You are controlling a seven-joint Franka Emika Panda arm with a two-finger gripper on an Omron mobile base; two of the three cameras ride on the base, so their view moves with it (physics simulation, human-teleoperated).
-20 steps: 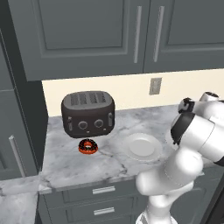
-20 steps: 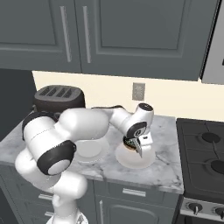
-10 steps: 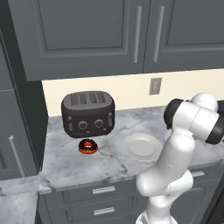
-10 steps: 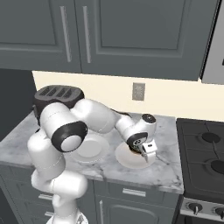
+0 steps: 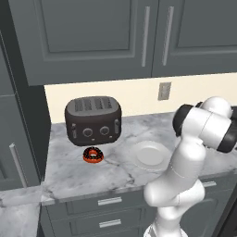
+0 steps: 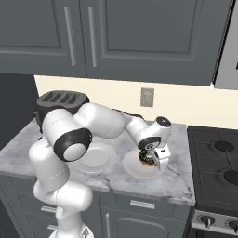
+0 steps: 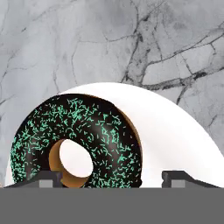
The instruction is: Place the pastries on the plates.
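Observation:
The green-sprinkled pastry (image 7: 74, 144), a chocolate ring doughnut, lies on a white plate (image 7: 179, 135). My gripper (image 7: 111, 179) hangs just above it, open, fingertips (image 7: 43, 178) spread wide and gripping nothing. In the right base view the gripper (image 6: 153, 159) hovers low over the right-hand plate (image 6: 132, 171) with the doughnut (image 6: 145, 159) on it. The other plate (image 6: 95, 158) sits bare to its left, also seen in the left base view as the plate (image 5: 150, 155). The red-sprinkled pastry (image 5: 93, 154) rests on the counter in front of the toaster.
A dark four-slot toaster (image 5: 92, 120) stands at the back left of the marble counter (image 5: 111, 176). A stove (image 6: 216, 158) borders the counter on the right. Grey cabinets (image 5: 102, 37) hang overhead, and a wall socket (image 5: 163, 90) sits behind.
My jaws have opened and let go of the green-sprinkled doughnut, which now lies on the right plate. The arm's elbow has shifted. The red doughnut has not moved.

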